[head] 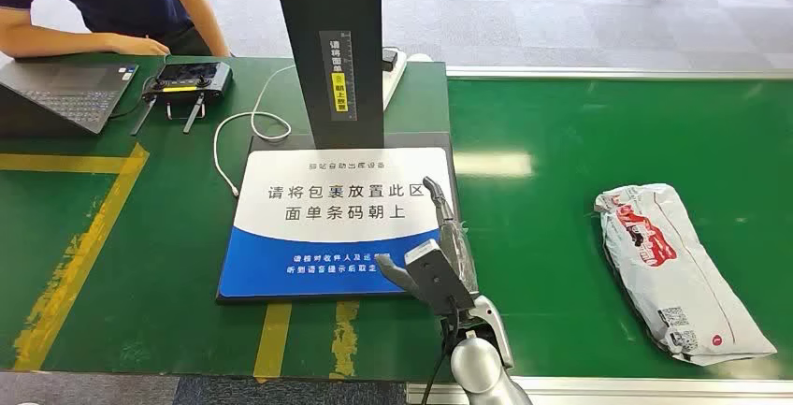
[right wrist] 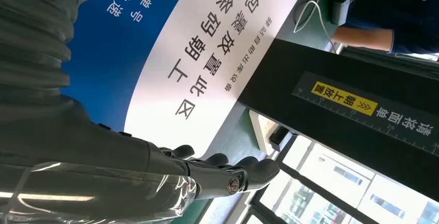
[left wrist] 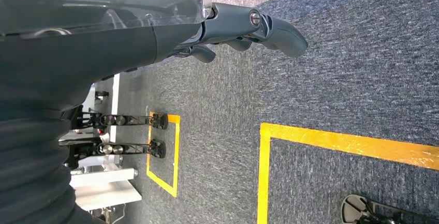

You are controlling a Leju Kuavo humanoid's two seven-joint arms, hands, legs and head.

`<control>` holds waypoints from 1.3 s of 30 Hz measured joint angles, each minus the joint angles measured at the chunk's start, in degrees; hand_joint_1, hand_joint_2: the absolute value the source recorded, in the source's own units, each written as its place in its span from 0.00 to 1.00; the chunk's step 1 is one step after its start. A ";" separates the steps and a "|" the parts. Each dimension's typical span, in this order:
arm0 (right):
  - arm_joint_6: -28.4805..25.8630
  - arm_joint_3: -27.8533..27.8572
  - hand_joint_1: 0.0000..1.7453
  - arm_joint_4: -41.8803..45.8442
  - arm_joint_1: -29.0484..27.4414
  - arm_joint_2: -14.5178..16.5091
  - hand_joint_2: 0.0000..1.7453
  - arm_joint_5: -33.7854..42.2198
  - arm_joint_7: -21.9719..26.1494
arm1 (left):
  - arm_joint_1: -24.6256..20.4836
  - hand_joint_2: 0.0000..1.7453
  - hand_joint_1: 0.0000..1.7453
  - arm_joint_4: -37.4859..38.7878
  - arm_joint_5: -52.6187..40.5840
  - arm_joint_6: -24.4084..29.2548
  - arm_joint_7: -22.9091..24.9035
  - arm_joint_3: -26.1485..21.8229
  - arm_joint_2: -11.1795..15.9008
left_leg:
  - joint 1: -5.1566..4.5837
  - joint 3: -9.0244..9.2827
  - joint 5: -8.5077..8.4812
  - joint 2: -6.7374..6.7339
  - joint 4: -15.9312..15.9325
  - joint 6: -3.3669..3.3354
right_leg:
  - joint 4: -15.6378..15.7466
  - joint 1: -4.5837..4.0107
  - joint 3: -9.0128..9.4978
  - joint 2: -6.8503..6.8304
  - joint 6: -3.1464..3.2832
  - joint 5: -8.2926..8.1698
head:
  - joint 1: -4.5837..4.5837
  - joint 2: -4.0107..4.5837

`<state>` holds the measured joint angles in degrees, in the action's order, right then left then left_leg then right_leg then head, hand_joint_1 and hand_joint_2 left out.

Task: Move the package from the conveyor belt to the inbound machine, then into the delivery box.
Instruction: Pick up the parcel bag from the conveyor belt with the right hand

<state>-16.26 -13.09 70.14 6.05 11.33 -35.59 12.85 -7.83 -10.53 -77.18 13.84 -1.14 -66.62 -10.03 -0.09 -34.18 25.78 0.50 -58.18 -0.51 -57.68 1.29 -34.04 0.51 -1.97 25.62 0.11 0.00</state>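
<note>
The package (head: 683,269) lay flat on the green conveyor belt (head: 561,218), well off to the outer side of the right hand (head: 439,260), nothing touching it. That hand hung empty with its fingers (head: 447,227) stretched out, over the near edge of the inbound machine's blue-and-white pad (head: 327,223), probably poised to swing across for the pickup. The left hand (left wrist: 243,27) dangled loose and empty over the carpet (left wrist: 336,79), likely idle.

Silver arm (head: 475,368) — dark-fingered grey hand (head: 438,255).
</note>
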 joint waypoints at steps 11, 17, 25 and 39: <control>-0.27 0.12 0.00 -0.08 0.01 -0.04 1.00 -0.19 -0.17 | -0.01 1.00 0.00 0.00 0.00 0.00 0.00 0.00 0.00 | 0.00 0.00 0.00 0.00 0.00 0.00 | 0.00 0.00 0.00 0.00 0.00 0.00 | 0.00 0.00; -0.43 0.19 0.00 -0.13 0.01 -0.06 1.00 -0.33 -0.30 | -0.01 1.00 0.00 0.00 0.00 -0.02 0.00 0.00 0.00 | 0.00 0.00 0.00 0.00 0.00 0.00 | 0.00 0.00 0.00 0.00 0.00 0.00 | 0.00 0.00; -0.72 0.29 0.00 -0.18 0.03 -0.08 1.00 -0.58 -0.50 | -0.01 1.00 0.00 0.00 0.00 -0.02 0.00 0.00 0.00 | 0.00 0.00 0.00 0.00 0.00 0.00 | 0.00 0.00 0.00 0.00 0.00 0.00 | 0.00 0.00; -1.17 0.50 0.00 -0.30 0.04 -0.12 1.00 -1.05 -0.79 | -0.02 1.00 0.00 0.00 0.00 -0.04 0.00 0.00 0.00 | 0.00 0.00 0.00 0.00 0.00 0.00 | 0.00 0.00 0.00 0.00 0.00 0.00 | 0.00 0.00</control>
<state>-17.43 -12.59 69.84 6.09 11.21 -36.64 12.06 -7.85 -10.54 -77.18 13.79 -1.14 -66.62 -10.03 -0.09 -34.18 25.78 0.50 -58.18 -0.51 -57.68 1.29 -34.04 0.51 -1.97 25.62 0.11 0.00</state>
